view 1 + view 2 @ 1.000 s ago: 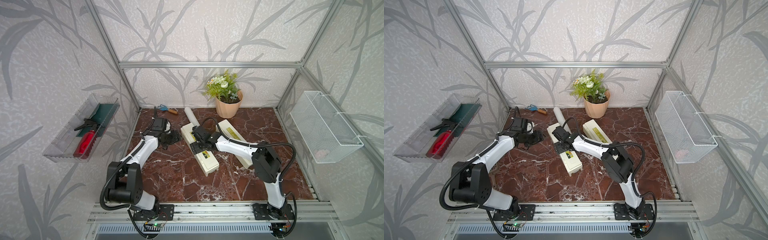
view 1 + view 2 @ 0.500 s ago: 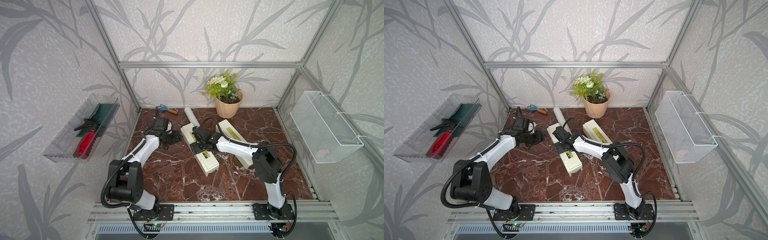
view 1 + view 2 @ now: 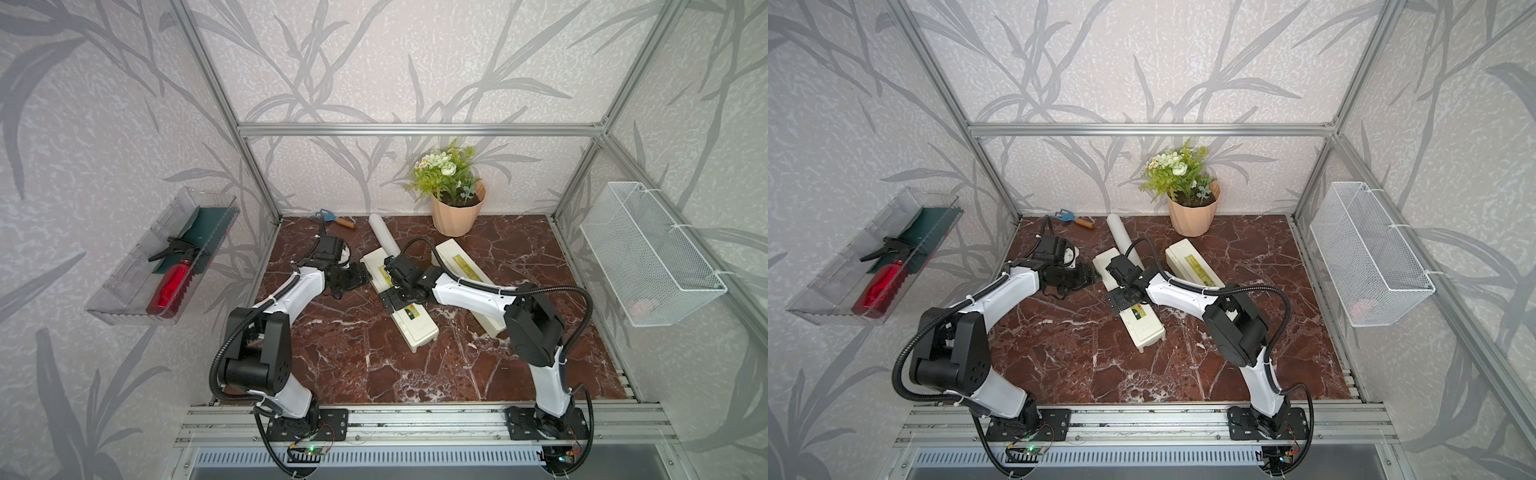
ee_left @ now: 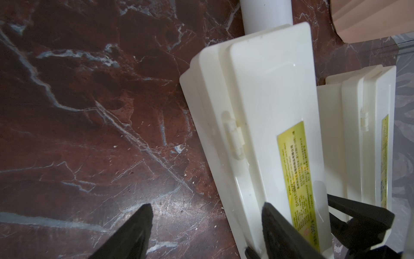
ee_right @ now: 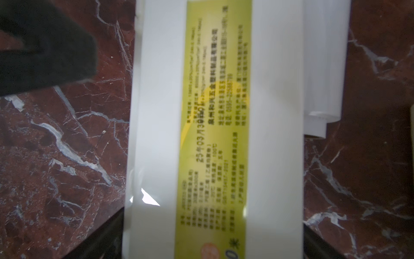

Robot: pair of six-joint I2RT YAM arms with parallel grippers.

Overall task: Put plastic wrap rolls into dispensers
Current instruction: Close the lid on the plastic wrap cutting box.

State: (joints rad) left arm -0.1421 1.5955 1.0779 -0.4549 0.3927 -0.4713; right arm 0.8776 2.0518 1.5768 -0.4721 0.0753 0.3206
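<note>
here, left gripper (image 4: pixel 206 207) jaws spread, right gripper (image 5: pixel 212 237) jaws wide astride closed dispenser (image 3: pixel 419 328)

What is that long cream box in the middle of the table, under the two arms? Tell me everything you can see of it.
The box is long, narrow, glossy cream-white plastic, lid shut, with a yellow-green printed label along the lid and a small clip on one long side. It lies flat and slanted on the red-brown marble table. The right claw straddles its middle, fingers spread; the open left claw sits at its edge. A white roll lies by its far end.
</note>
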